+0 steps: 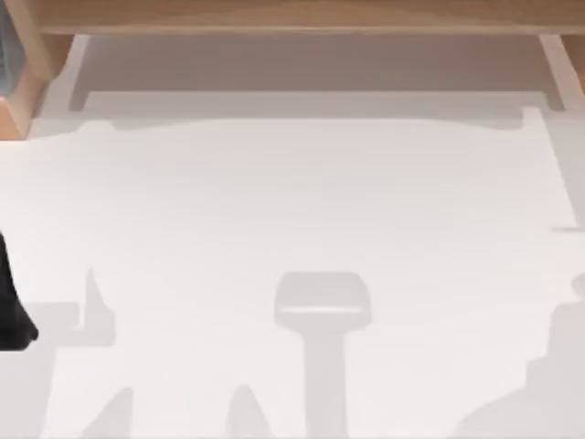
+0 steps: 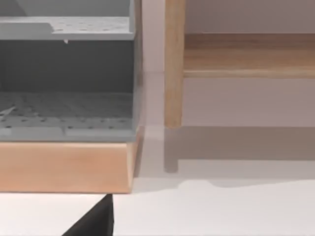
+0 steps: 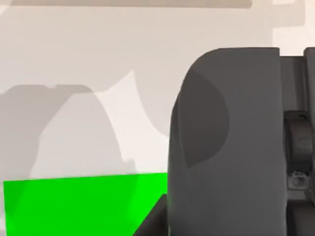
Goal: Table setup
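Observation:
The table (image 1: 292, 210) is a plain matte white top that spans the top view, crossed by soft grey shadows of the arms. A black part of my left arm (image 1: 13, 306) pokes in at the table's left edge. In the left wrist view, a black wedge of my left gripper (image 2: 93, 222) sits low over the white surface (image 2: 221, 211). A large dark grey arm body (image 3: 226, 142) stands close in the right wrist view, above the table (image 3: 98, 44).
A light wooden frame (image 1: 292, 14) runs along the table's far edge. A wooden post (image 2: 173, 64) and a wood-based unit with grey perforated shelves (image 2: 64, 110) stand at the far left. A flat bright green patch (image 3: 74, 206) lies on the table beside the grey body.

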